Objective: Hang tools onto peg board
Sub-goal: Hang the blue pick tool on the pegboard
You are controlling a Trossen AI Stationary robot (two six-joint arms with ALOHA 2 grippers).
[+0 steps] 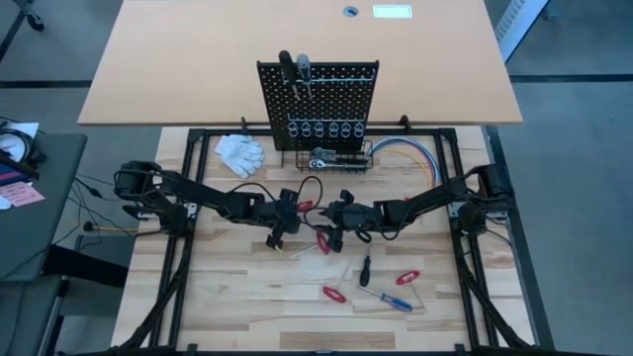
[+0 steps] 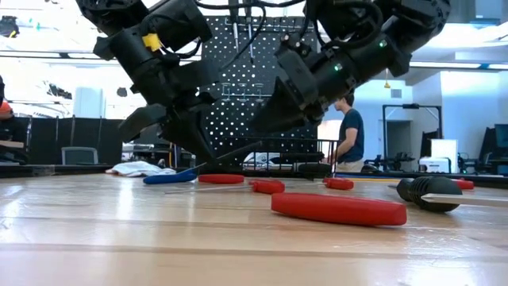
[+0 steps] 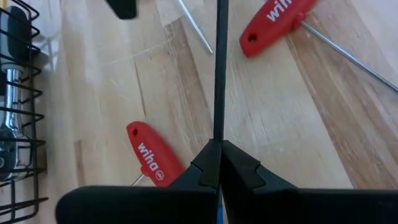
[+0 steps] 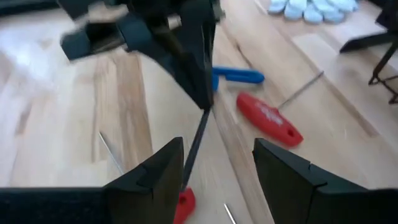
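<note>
1. The left gripper (image 3: 219,163) is pressed together on the thin dark shaft (image 3: 219,68) of a blue-handled screwdriver (image 4: 236,76), mid-counter.
2. The tool is judged light, rigid and slippery; a hold nearer the handle would pivot less.
3. The right gripper (image 4: 217,165) is spread, just beside it.
4. The upright black perforated metal peg board (image 1: 318,94) stands behind.

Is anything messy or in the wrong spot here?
Yes. Only two tools hang on the peg board. Several red-handled hex keys and a blue screwdriver lie scattered on the table. The left gripper is shut on a thin dark shaft.
</note>
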